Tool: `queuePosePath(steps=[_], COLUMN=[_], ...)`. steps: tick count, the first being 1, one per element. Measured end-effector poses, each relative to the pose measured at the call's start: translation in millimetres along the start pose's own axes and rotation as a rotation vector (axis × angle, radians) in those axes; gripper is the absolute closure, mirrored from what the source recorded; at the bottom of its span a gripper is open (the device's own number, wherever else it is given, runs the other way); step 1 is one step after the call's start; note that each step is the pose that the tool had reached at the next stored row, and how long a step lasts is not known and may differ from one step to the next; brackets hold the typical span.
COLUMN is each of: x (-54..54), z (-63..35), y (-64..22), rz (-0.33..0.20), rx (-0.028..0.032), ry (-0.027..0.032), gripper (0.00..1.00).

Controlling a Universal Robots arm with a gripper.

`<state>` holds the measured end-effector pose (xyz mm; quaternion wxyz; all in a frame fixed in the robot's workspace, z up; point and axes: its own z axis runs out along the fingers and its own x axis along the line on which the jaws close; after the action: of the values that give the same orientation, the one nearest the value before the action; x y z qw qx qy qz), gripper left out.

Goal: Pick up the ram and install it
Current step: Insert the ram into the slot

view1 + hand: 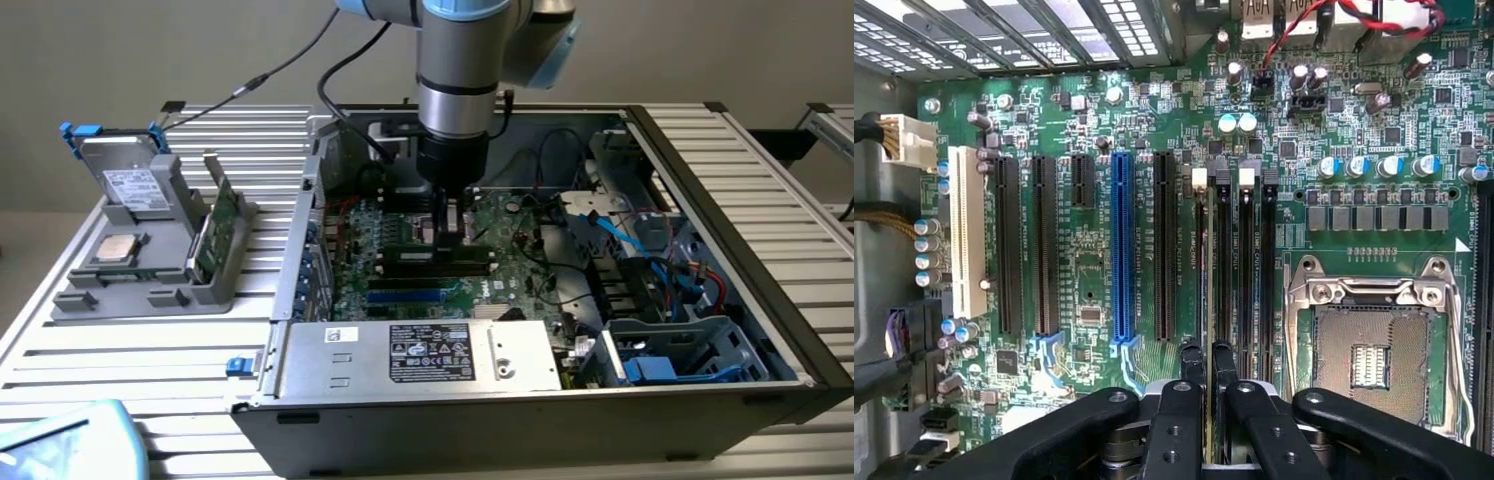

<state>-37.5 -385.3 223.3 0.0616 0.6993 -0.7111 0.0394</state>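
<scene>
— Backdrop, upper part of the exterior view?
— Plain grey wall (160,50), matte, evenly lit.
— Furniture?
— One table (120,350) of ribbed aluminium slats, running from lower left to the right edge. A second slatted frame (830,125) at upper right, apart from it.
— Floor?
— Pale strip (20,250) at mid left edge; floor or wall, cannot tell.
</scene>
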Motion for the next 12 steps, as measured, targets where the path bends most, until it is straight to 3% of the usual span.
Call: queuePosePath(steps=[12], x=[-0.2], z=[6.5], y=[-1.6], rz=[0.0], rx=[-0.0003], ry=[-0.0033], gripper=[0.85])
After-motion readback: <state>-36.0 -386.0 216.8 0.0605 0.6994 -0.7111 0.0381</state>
